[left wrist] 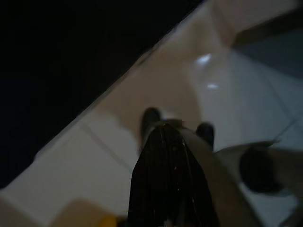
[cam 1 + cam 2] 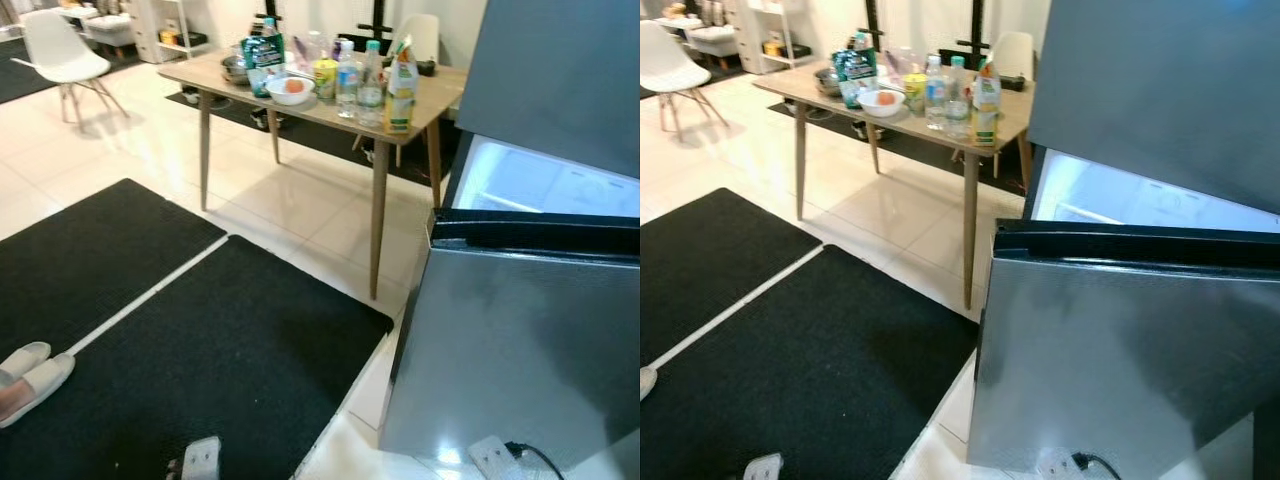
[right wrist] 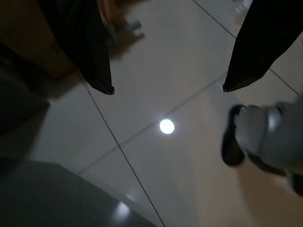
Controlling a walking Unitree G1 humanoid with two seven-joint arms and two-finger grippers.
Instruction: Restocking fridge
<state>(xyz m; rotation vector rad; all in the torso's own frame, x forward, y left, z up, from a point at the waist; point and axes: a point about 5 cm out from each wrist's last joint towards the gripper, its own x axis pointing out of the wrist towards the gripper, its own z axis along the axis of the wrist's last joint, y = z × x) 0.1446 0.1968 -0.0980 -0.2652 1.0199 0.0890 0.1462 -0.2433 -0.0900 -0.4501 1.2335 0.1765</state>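
With the fridge [image 2: 520, 330] door open, walk to the desk [image 2: 330, 110] and pick one bottle [image 2: 400, 90] — right gripper [image 3: 168, 87] spread and empty, left gripper [image 1: 168, 156] seemingly pressed together.

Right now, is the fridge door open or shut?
Open. The fridge door is swung out toward the camera, and the lit white interior shows behind its top edge.

The fridge [image 2: 520, 330] is cut off at the right and bottom edges, its lit interior [image 2: 545, 180] mostly hidden behind the open door [image 2: 1120, 350]. Labels on the table's bottles [image 2: 372, 85] are too small to read. The left wrist view is dark and blurred.
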